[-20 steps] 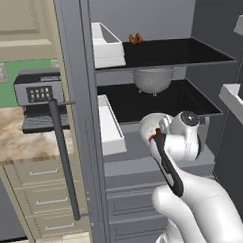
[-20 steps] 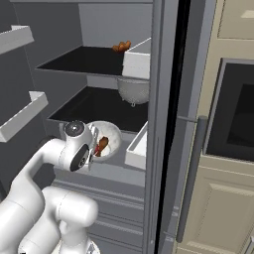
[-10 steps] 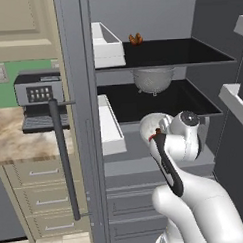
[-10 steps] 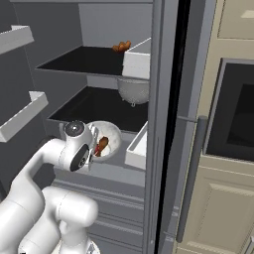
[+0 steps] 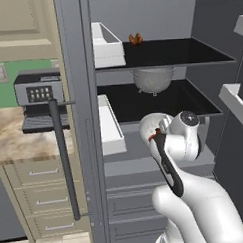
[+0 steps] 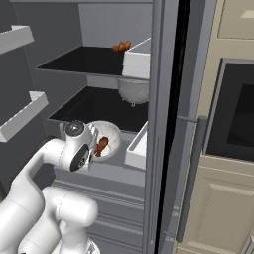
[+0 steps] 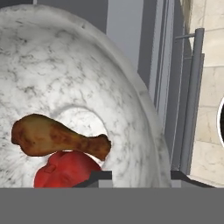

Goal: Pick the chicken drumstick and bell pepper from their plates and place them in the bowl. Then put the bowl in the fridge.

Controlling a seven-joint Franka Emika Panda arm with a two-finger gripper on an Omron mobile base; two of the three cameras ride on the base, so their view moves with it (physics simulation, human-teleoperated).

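**Bowl with both foods at the open fridge, grip not readable**

I have the arm reaching into the open fridge, and the bowl sits at the end of it, low in the cabinet, just in front of the lower dark shelf. From the right base view the bowl is tipped toward me, its mouth showing past the wrist. In the hand view I look straight into the bowl: the chicken drumstick lies across the bottom, thick end to the left of that view, and the bell pepper sits just beneath it, touching it.

The gripper is right at the bowl's rim; I see the two dark finger tips at the bottom of the hand view, one on each side of the rim edge, but I cannot tell whether they are pressing on it or standing clear.

On the upper shelf there is a small brown item, and a metal colander rests on the lower shelf behind the arm. A white door bin sits to the left of the bowl.
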